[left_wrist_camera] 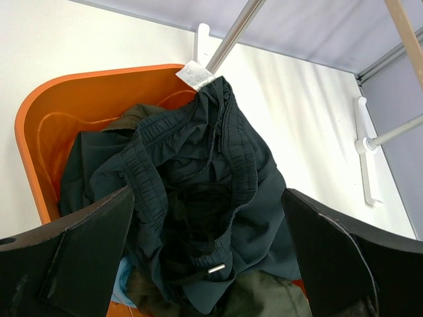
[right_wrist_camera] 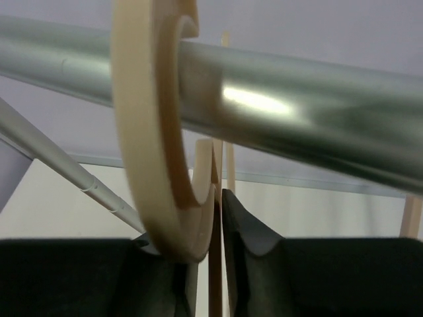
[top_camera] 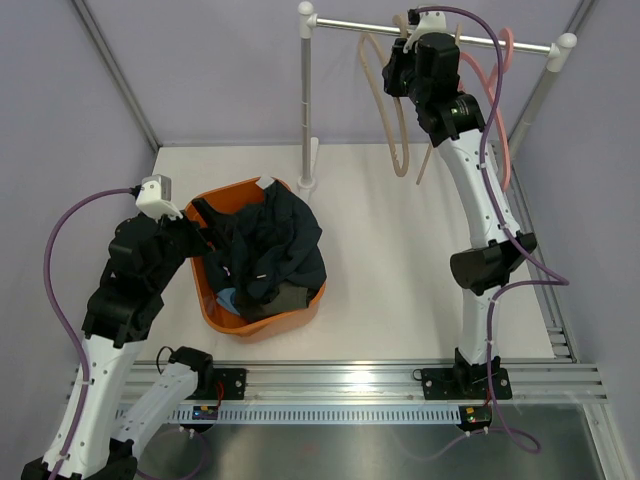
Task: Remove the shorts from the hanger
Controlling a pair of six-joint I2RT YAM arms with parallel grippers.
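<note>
The dark navy shorts (top_camera: 270,245) lie heaped on top in an orange basket (top_camera: 260,328), with the olive green pair (top_camera: 285,300) and a bit of the light blue pair (top_camera: 228,298) under them. My left gripper (top_camera: 195,235) is open at the basket's left rim. In the left wrist view its jaws (left_wrist_camera: 206,195) stand wide apart over the navy shorts (left_wrist_camera: 198,178), holding nothing. My right gripper (top_camera: 405,50) is up at the rail (top_camera: 440,32), just opening around the neck of a bare cream hanger (right_wrist_camera: 145,132) whose hook sits over the rail (right_wrist_camera: 297,112).
The cream hanger's loop (top_camera: 378,100) hangs below the rail. A pink hanger (top_camera: 505,100) hangs at the rail's right end behind my right arm. The rack's white left post (top_camera: 305,100) stands just behind the basket. Purple walls close in the table.
</note>
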